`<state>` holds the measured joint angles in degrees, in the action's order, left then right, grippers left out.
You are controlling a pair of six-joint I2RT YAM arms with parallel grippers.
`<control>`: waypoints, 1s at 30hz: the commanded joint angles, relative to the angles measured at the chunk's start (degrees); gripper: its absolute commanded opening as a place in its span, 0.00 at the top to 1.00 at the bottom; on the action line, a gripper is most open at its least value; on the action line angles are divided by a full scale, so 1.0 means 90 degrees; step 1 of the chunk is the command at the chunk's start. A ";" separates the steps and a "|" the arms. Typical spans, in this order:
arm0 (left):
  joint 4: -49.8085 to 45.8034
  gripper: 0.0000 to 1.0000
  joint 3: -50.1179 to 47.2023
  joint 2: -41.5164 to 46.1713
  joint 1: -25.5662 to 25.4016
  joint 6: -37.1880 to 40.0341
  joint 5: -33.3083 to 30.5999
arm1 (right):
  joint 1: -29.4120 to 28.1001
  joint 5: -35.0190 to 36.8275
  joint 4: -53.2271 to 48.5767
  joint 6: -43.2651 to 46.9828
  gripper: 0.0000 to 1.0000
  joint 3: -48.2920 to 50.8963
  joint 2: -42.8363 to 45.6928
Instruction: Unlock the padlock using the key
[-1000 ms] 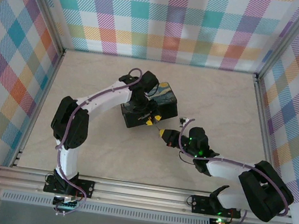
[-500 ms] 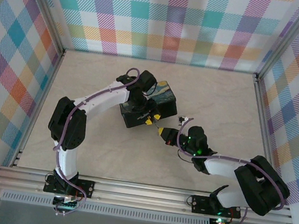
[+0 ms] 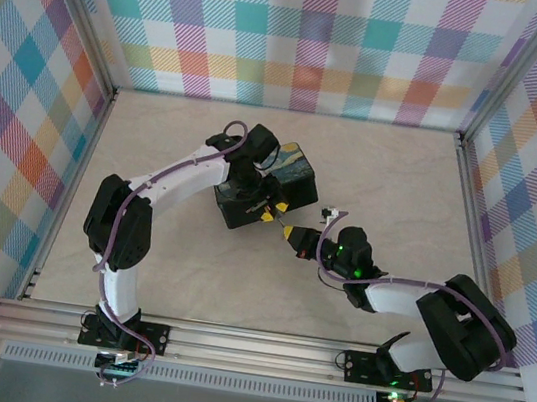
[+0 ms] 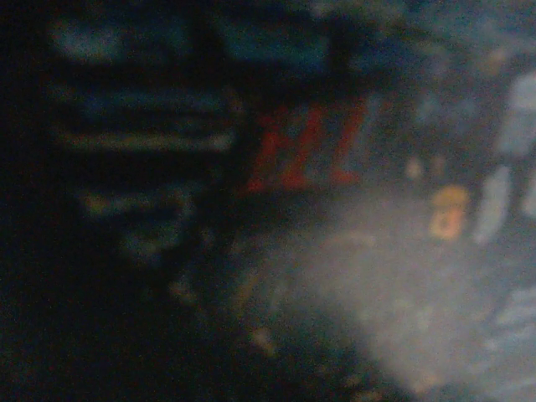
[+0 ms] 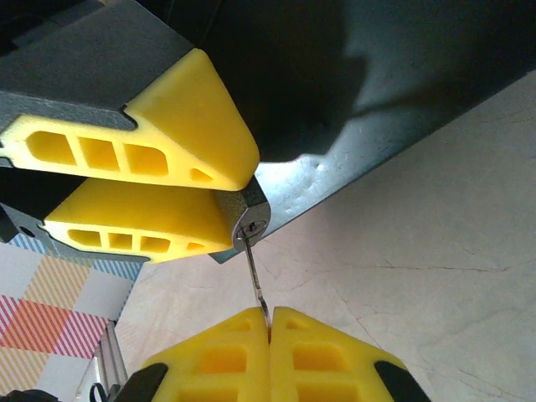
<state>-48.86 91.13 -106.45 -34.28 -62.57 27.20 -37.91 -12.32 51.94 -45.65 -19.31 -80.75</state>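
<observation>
While the left pincer (image 5: 237, 194) clamps the padlock (image 5: 251, 216) at the middle of the near side of the box (image 3: 298, 172), the right pincer (image 5: 270, 325), closed on the key (image 5: 256, 280), should, I think, turn it straight, without bending its thin shaft.

Both arms are built of white tubular links set between bulky black joint housings. The left arm (image 3: 180, 170) carries a thin purple cable (image 3: 245, 133) that loops free just behind the left pincer (image 3: 269, 213). The right arm (image 3: 397, 299) has a like cable behind the right pincer (image 3: 290, 235), where a green light (image 3: 343, 251) glows on the black wrist. The fingers (image 5: 126, 151) of the left pincer are bright yellow wedges, hollowed with ribbed cut-outs, on dark grey mounts. Those of the right pincer match, with black shoulders on either side.
</observation>
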 commanded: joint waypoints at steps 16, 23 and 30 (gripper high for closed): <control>0.0408 0.97 -0.0209 0.0475 0.0059 -0.0298 0.0532 | -0.0035 0.0217 0.0992 0.0331 1.00 0.0025 -0.0100; 0.0529 0.98 -0.0311 0.0527 0.0059 -0.0374 0.0596 | -0.0036 0.0158 0.1195 0.0401 1.00 -0.0032 -0.0222; 0.0621 0.98 -0.0363 0.0575 0.0069 -0.0481 0.0659 | -0.0044 0.0124 0.1464 0.0501 1.00 -0.0051 -0.0308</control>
<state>-44.97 88.33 -104.27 -33.71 -65.65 29.15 -37.91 -10.48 59.20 -42.74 -18.41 -82.89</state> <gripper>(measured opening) 0.277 0.043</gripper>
